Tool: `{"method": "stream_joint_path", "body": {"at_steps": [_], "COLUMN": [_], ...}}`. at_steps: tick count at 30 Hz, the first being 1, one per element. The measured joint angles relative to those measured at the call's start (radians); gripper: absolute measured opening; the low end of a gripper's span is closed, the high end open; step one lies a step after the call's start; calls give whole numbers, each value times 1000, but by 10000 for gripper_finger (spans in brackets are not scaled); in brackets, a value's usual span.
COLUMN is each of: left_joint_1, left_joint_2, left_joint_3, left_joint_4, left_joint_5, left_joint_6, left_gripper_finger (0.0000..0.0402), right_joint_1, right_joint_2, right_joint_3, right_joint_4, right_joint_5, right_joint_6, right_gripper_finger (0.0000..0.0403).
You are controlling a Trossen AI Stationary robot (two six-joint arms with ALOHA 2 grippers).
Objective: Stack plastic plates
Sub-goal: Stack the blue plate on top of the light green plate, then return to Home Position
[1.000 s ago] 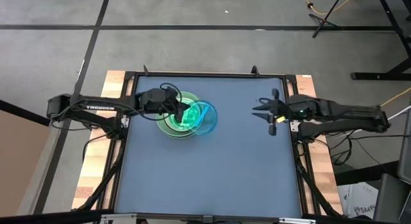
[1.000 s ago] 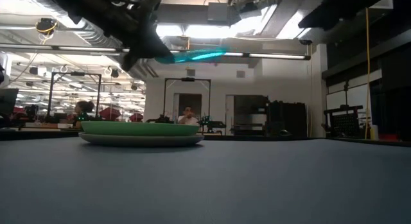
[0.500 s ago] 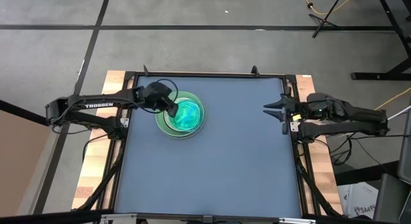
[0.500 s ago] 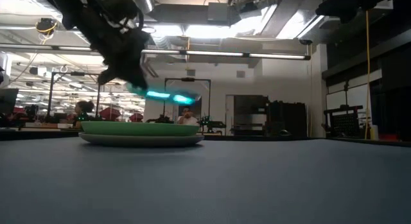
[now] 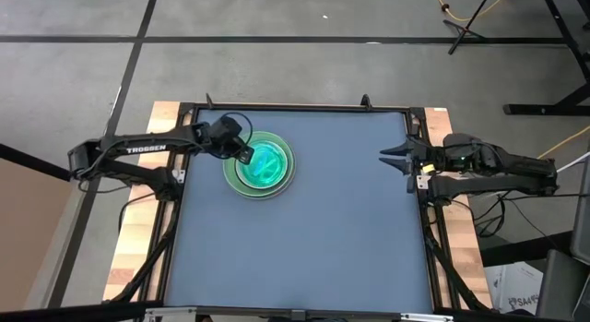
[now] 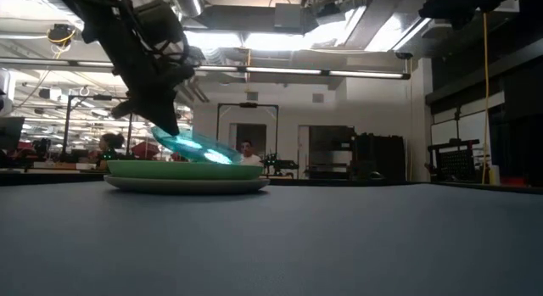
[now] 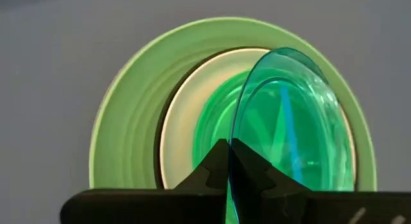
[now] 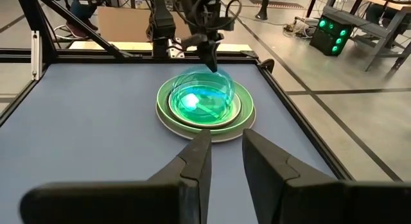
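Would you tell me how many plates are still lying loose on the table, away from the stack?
0. Every visible plate is in the stack, except the blue plate held tilted over it by the left gripper; lower plates may be hidden.

overhead, table-level and two wrist views, all sharing the plate stack (image 5: 260,165)

The left gripper (image 5: 244,155) has come down and pulled back over the stack of plates (image 5: 261,165). A second ago it carried the blue plate (image 6: 191,146) high and nearly level, sticking out past the far side of the stack. Now that plate hangs tilted from the gripper, its free edge dipped down into the top of the stack, right over the green plates beneath it. The right gripper (image 5: 398,156) has drawn back from over the tabletop (image 5: 304,239) to its right edge, farther from the stack.
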Motion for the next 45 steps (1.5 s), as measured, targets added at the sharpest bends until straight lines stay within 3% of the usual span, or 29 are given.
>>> {"method": "stream_joint_path", "body": {"at_steps": [17, 31, 45], "left_joint_1": [0, 0, 30], "left_joint_2": [185, 185, 114], "left_joint_3": [0, 0, 0], "left_joint_4": [50, 49, 43], "left_joint_5": [-5, 12, 60], "left_joint_6": [-13, -10, -10], "left_gripper_finger": [19, 82, 87], "right_joint_1": [0, 0, 0], "right_joint_2": [0, 0, 0], "right_joint_3": [0, 0, 0], "right_joint_4": [0, -1, -6], "right_joint_5": [0, 0, 0], "right_joint_6": [0, 0, 0], "right_gripper_finger": [81, 81, 81]}}
